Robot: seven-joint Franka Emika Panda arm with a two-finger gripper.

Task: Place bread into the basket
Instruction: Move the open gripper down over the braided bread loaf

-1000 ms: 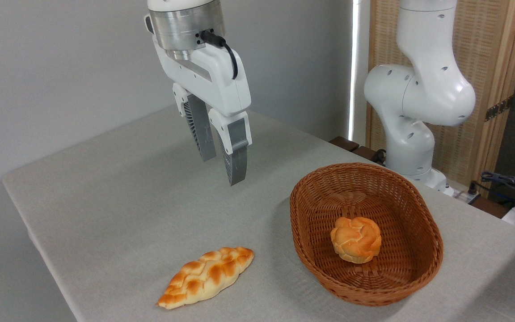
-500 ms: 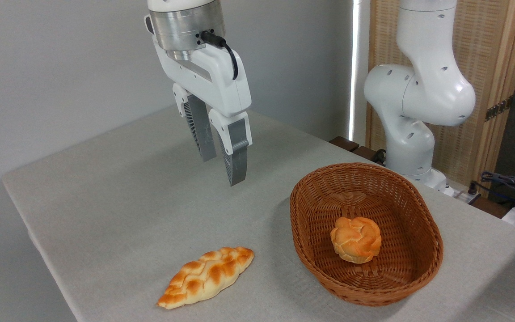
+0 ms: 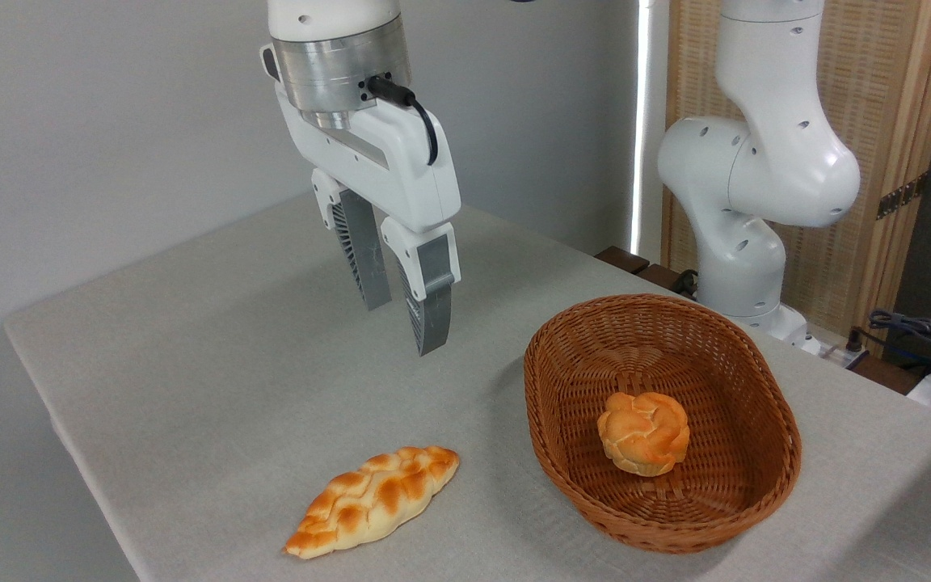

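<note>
The end effector [image 3: 405,327] hangs above the grey-clothed bench [image 3: 215,339], its two ribbed grey fingers [image 3: 433,311] pointing down wide open and nothing held. The bread [image 3: 372,501], a braided loaf with pointed ends and a golden-orange crust, lies flat on the cloth near the front edge, at about six o'clock from the end effector and well below it, untouched. Its long axis runs from eight o'clock to two o'clock. The basket [image 3: 756,388], oval brown wicker, sits at three o'clock from the loaf, close by but apart. A small round knotted bun [image 3: 643,432] rests on the basket's floor. The arm's white base [image 3: 756,186] stands behind the basket, at twelve o'clock from it.
</note>
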